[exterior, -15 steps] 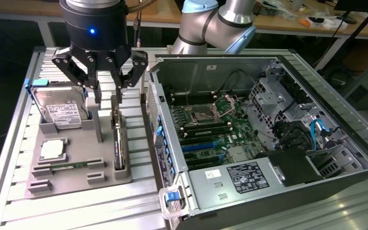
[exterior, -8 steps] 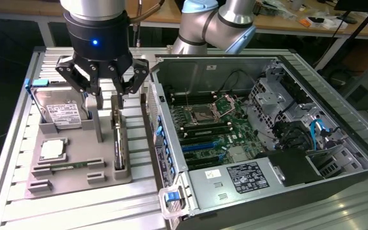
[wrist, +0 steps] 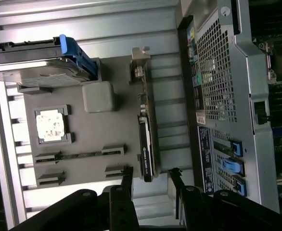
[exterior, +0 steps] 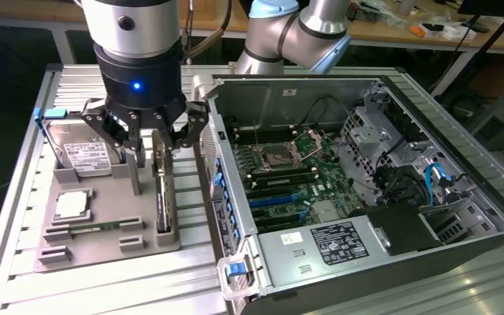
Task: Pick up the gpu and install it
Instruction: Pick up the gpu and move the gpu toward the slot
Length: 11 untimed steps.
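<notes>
- While the black multi-fingered gripper (exterior: 154, 146) hangs over the bench, look at the surface: a ribbed silver aluminium table (exterior: 24, 197) carries a flat grey plastic fixture tray (exterior: 94, 249). On the exterior view's right is an open black-and-silver computer tower case (exterior: 270, 98), lying on its side with its green motherboard (exterior: 309, 190) exposed.
- Behind the table, tan wooden workbenches (exterior: 392, 36) line the back of the room, strewn with small items too blurred to name.
- Now the gpu (exterior: 162, 197): a thin dark rectangular card with a silver metal bracket at one end. It stands on its edge in a tray slot on the side nearest the case, not lifted.
- The fingers (wrist: 126, 180) are spread apart, one either side of the card's line, with a clear gap to it and nothing gripped.
- Sharing the tray are a silver white-labelled hard drive in a blue-tabbed caddy (exterior: 81, 154), a square silver processor chip (exterior: 73, 205) and a narrow green memory stick (exterior: 94, 228).
- The gripper body covers the card's far end in the exterior view, and the silver-grey robot arm with pale blue joints (exterior: 296, 33) is cut off by the frame. Whether the fingertips reach down to the card's top edge, I cannot tell.
</notes>
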Motion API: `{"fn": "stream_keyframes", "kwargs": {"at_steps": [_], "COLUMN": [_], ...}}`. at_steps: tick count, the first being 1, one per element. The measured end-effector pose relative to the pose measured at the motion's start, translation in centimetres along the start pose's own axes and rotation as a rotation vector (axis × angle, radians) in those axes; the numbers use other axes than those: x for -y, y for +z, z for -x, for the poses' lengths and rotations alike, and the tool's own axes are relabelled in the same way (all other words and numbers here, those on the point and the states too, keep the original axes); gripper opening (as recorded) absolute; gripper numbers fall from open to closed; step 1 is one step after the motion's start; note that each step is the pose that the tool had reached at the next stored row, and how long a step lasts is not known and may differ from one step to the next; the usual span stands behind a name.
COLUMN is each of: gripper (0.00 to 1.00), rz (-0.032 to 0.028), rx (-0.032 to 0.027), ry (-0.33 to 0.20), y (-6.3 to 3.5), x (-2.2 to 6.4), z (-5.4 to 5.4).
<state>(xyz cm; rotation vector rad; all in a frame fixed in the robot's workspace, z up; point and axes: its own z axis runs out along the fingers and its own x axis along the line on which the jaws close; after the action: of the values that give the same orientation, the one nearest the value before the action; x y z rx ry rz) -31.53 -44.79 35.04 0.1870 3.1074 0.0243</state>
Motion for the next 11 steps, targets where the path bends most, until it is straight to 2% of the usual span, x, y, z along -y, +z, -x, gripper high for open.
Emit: {"fn": "stream_keyframes", "kwargs": {"at_steps": [8,11], "gripper": [0.42,0.42], "rz": [0.0005,0.0011], "rx": [-0.0028,-0.0034], "ry": [-0.027,-0.062], "y": [1.53,2.26], "x": [-0.01,-0.01], "z": [0.2,0.3]}}
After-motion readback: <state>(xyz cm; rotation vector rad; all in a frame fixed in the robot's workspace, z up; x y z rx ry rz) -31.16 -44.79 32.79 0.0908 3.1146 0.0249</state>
